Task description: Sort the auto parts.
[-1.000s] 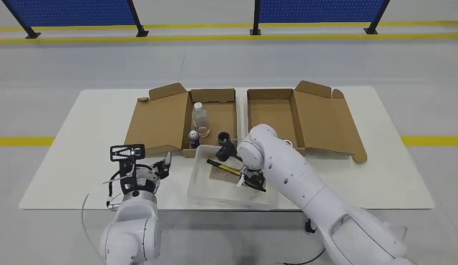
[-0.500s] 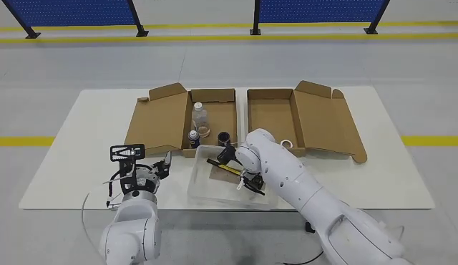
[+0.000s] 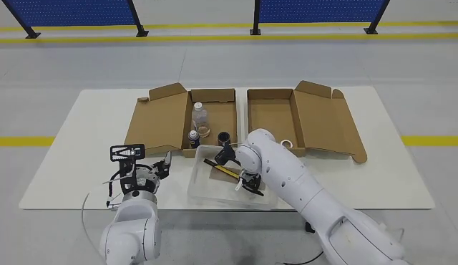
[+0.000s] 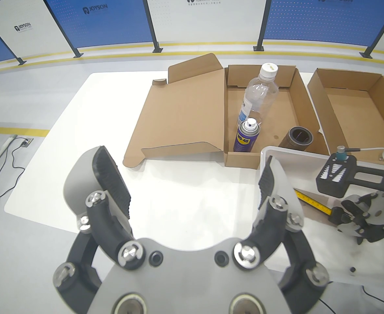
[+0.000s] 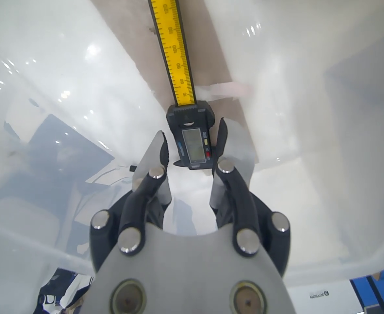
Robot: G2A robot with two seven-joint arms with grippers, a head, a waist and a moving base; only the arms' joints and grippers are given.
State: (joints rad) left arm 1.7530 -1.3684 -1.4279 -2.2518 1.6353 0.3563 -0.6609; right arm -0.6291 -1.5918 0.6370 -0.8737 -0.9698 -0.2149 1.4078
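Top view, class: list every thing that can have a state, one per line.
Left box: open, lid folded out.
Right box: open.
Water bottle: upright, capped.
Spray can: upright.
Caliper: lying in the white bin.
Left gripper: open, empty.
Right gripper: at the caliper's display, grip unclear.

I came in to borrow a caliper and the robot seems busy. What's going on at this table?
The robot is sorting parts. Its right end effector is down in the white bin, at the display head of a digital caliper. The left end effector hangs open over the table beside the bin. A plastic bottle, spray can and black cylindrical sleeve already sit in the left cardboard box.
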